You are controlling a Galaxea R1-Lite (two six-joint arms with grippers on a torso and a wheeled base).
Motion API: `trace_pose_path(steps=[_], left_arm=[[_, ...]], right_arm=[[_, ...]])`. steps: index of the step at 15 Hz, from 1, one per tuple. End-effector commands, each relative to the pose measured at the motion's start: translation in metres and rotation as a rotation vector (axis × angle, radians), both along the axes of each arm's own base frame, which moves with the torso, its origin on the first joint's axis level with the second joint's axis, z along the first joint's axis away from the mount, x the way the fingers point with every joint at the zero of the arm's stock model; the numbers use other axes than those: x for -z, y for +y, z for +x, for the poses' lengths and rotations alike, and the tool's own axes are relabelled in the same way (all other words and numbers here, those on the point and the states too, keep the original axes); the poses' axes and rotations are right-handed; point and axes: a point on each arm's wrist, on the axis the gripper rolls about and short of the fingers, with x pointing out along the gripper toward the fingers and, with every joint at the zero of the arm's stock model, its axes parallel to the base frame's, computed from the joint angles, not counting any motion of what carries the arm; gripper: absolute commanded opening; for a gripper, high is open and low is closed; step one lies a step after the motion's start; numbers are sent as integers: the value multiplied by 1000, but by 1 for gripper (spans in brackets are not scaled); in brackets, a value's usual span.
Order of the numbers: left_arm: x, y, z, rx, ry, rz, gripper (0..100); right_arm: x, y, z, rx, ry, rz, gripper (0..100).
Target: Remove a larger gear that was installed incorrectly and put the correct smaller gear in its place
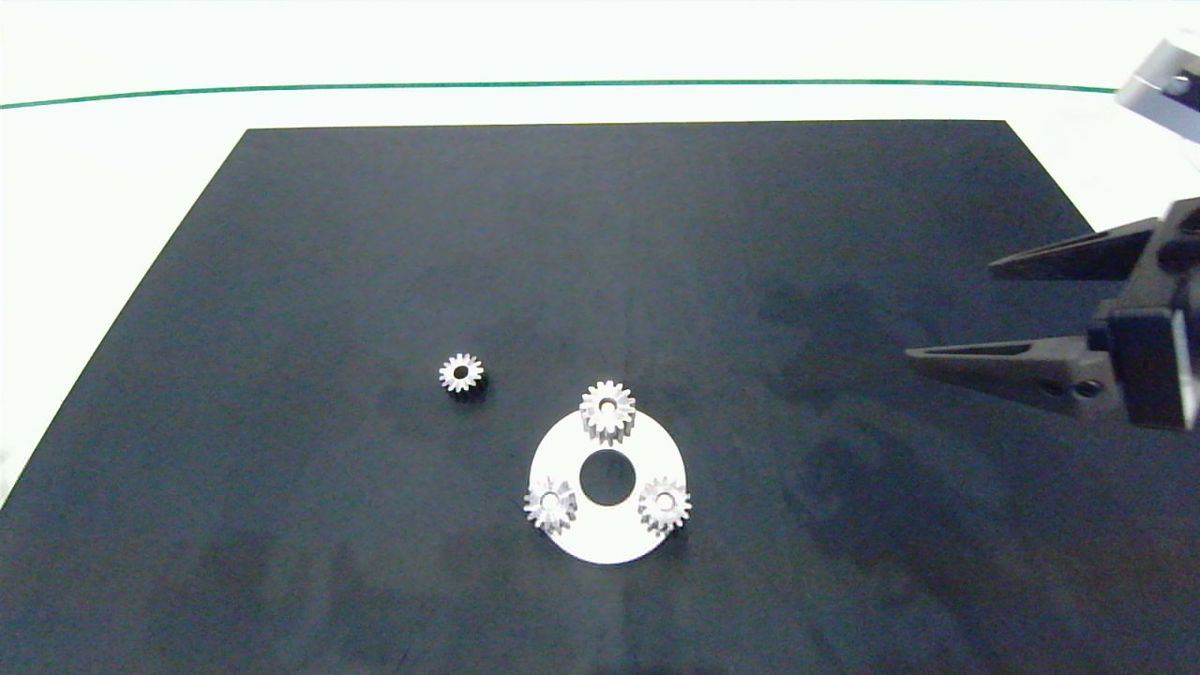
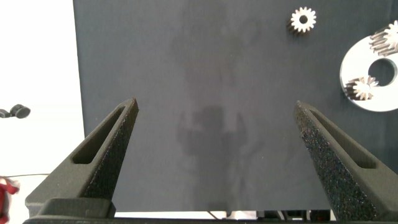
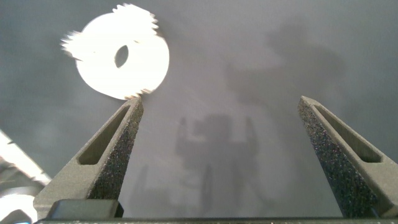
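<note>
A white disc with a centre hole lies on the black mat and carries three silver gears. The larger gear sits on its far edge, with two smaller gears at the near left and near right. The loose smaller gear lies on the mat to the disc's left, also seen in the left wrist view. My right gripper hovers open and empty to the right of the disc. My left gripper is open over bare mat, outside the head view. The right wrist view shows the disc blurred.
The black mat covers most of the white table, with a green line across the far side. White table surface borders the mat near my left gripper.
</note>
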Motion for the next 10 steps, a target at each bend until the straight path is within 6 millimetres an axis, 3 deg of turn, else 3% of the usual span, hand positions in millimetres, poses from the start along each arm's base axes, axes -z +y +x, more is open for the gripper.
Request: trace_pose_path(steps=[1, 10], left_arm=[[-1, 0, -6, 2, -13, 3, 100], [0, 0, -17, 9, -29, 19, 100]], right_arm=[[10, 61, 23, -113, 81, -3, 100], [43, 122, 59, -120, 155, -116, 100]])
